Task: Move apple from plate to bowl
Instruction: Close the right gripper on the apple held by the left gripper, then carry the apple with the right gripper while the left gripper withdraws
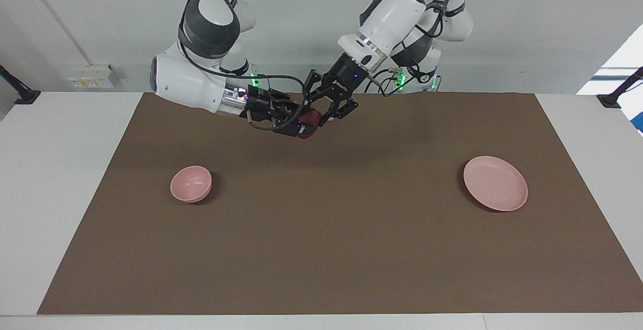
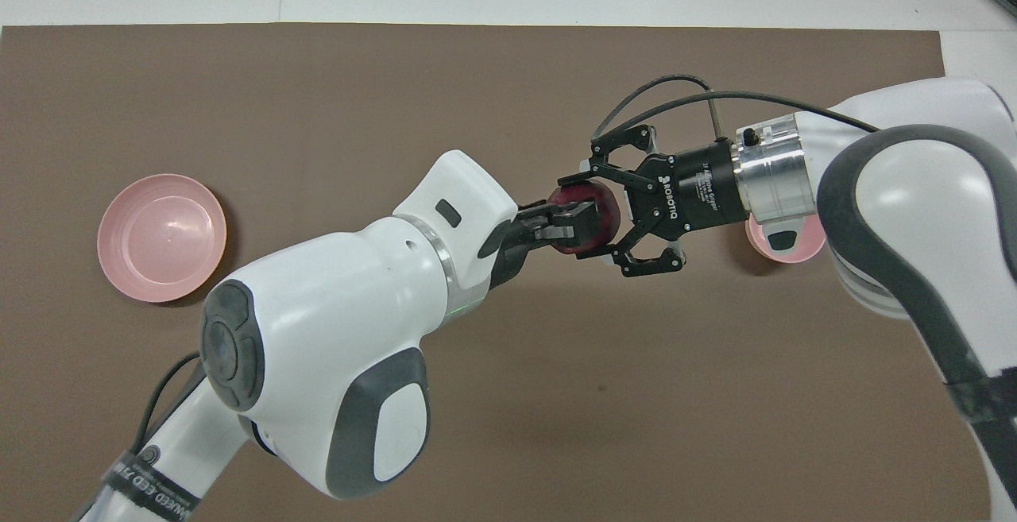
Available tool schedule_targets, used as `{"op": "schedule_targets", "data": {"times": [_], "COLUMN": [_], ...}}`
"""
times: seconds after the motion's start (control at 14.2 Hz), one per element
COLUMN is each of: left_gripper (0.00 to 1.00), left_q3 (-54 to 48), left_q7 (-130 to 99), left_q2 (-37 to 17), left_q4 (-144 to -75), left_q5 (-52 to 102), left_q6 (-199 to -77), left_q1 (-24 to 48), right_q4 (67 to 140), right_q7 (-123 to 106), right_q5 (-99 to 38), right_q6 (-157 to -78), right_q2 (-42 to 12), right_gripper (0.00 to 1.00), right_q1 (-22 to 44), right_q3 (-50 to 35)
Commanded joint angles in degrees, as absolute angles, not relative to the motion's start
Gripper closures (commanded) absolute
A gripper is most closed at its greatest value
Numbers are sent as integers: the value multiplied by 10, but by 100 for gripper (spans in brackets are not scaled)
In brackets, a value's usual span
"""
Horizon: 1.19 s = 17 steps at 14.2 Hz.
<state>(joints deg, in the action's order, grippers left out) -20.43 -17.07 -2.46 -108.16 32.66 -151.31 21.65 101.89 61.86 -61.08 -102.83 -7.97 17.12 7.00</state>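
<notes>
Apple (image 1: 310, 119) mid-air at upper centre of frame over the brown mat (image 1: 331, 249), right gripper (image 1: 303, 123) clamped on it, left gripper (image 1: 319, 114) fingers around it too, grip unclear, bowl (image 1: 191, 184) left-centre, plate (image 1: 495, 183) right-centre.

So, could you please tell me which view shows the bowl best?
The facing view: there the whole bowl stands unobstructed on the brown mat. In the overhead view the right arm hides most of it, leaving part of its rim.
</notes>
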Motion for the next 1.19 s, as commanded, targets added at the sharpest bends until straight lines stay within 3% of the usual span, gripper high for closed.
{"op": "schedule_targets", "data": {"times": [0.0,0.28,0.49,0.77,1.12], "left_gripper": [0,0,0,0,0], "left_q3": [-200,-196,-193,-192,-192], "left_q7": [-175,-171,-164,-163,-136], "left_q2": [-23,-22,-21,-19,-19], "left_q4": [-1070,-1070,-1071,-1070,-1024], "left_q5": [333,329,314,173,45], "left_q6": [-1492,-1455,-1376,-1288,-1175], "left_q1": [225,215,162,118,62], "right_q4": [1009,1012,1015,1024,1084], "right_q7": [589,537,437,237,35], "right_q5": [-599,-531,-424,-243,-114], "right_q6": [-1006,-987,-983,-997,-1093], "right_q2": [-83,-82,-82,-81,-82], "right_gripper": [100,100,100,100,100], "right_q1": [135,110,85,58,29], "right_q3": [70,70,70,71,71]}}
